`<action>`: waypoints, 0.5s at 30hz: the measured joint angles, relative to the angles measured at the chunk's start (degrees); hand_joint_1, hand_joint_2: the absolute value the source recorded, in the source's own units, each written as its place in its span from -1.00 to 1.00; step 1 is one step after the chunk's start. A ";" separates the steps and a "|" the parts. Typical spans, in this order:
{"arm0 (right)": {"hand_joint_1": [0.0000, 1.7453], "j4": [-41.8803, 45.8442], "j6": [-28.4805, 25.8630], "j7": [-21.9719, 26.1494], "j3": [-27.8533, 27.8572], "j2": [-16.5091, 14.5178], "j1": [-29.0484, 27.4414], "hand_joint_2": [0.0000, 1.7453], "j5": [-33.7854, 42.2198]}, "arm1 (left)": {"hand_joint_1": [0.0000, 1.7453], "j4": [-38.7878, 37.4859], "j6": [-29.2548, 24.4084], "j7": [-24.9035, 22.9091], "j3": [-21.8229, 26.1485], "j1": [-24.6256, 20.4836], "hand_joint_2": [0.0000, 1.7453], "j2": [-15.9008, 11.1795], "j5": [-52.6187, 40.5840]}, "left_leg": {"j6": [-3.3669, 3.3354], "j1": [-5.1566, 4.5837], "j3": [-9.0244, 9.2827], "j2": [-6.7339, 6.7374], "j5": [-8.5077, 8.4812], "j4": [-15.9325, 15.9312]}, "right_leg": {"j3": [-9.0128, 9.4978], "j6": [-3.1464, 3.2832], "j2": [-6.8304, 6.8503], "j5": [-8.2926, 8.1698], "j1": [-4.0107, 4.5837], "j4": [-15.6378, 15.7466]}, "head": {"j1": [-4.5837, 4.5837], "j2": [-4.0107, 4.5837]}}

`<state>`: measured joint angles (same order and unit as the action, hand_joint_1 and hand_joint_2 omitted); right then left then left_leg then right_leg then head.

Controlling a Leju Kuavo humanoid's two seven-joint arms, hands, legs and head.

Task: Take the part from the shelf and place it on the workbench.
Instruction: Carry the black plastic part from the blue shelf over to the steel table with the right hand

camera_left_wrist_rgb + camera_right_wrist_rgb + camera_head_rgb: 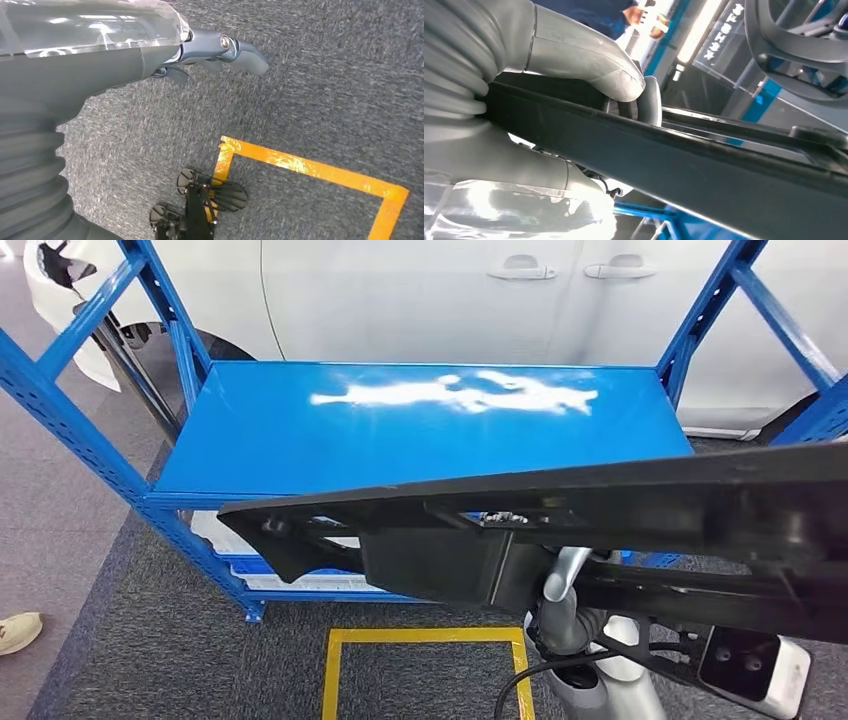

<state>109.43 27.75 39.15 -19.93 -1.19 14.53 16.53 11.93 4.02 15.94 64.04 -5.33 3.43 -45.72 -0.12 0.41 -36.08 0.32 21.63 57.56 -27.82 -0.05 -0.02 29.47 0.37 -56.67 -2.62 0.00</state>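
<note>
Blue shelf [420, 425] stood ahead on grey carpet [150, 640], white car behind; yellow floor marking [425, 638] below. Long black part [560, 530] was off shelf, carried across head view, clamped by right hand [589, 75], thumb wrapped over its edge. Left hand [220, 50] hung over carpet, holding nothing, fingers loosely spread. Risk: 1-handed hold on long part; could pivot or strike shelf upright on turn. Workbench unseen; part's right end cut off; right fingers mostly hidden.

part [600, 510]: right end cut off by head view's edge | right hand [589, 75]: fingers mostly hidden behind the part | shelf [420, 425]: front rail partly hidden by the part | shoe [18, 632]: cut by left edge
</note>
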 joint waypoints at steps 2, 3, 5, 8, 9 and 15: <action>1.00 -0.08 -0.02 -0.05 -0.01 -0.20 0.29 1.00 -0.03 | -1.00 0.00 0.00 -0.01 0.00 0.06 1.00 -0.02 -0.02 | 0.60 0.09 -0.31 -0.09 -0.23 0.10 | -0.58 0.70 0.20 -0.96 -0.23 0.25 | 0.00 0.00; 1.00 -0.12 0.00 -0.08 -0.03 -0.27 0.37 1.00 -0.04 | -1.00 0.00 0.00 -0.02 0.00 0.11 1.00 -0.03 -0.02 | 0.81 0.11 -0.57 -0.15 0.20 0.40 | -0.88 1.04 0.31 -1.45 -0.39 0.41 | 0.00 0.01; 1.00 -0.22 0.01 -0.08 -0.08 -0.49 0.51 1.00 -0.05 | -1.00 0.00 0.00 -0.03 0.00 0.16 1.00 -0.05 -0.04 | 1.14 0.21 -1.83 -0.25 4.13 3.77 | -1.88 1.60 0.47 -2.47 -0.52 0.56 | -0.01 0.01; 1.00 -0.54 0.00 0.09 -0.11 -0.67 0.49 1.00 -0.15 | -1.00 0.00 -0.04 -0.03 0.00 0.15 1.00 -0.10 -0.16 | 1.78 0.32 -4.28 -0.24 11.04 14.10 | -4.24 1.83 0.51 -4.25 -0.49 0.39 | -0.01 0.01; 1.00 -0.68 0.06 0.22 -0.11 -0.67 0.46 1.00 -0.30 | -1.00 0.00 -0.07 -0.03 0.00 0.15 1.00 -0.11 -0.24 | 1.94 0.35 -4.17 -0.24 11.15 16.19 | -5.15 1.75 0.54 -4.85 -0.50 0.24 | -0.01 0.01; 1.00 -1.14 0.89 0.61 -0.09 -0.78 0.47 1.00 -0.99 | -1.00 0.00 -0.19 -0.02 0.00 -0.11 1.00 -0.14 -0.58 | 1.21 0.30 8.79 -0.43 8.18 0.39 | -9.13 0.31 0.60 -7.44 -0.35 -1.53 | -0.02 0.00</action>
<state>108.29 28.64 39.76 -20.03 -1.97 15.00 15.54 11.93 3.83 15.92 64.04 -5.44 3.29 -46.30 1.08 0.71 -27.29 -0.11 29.81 57.95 -36.95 0.27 0.58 22.03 0.01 -58.20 -2.64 0.00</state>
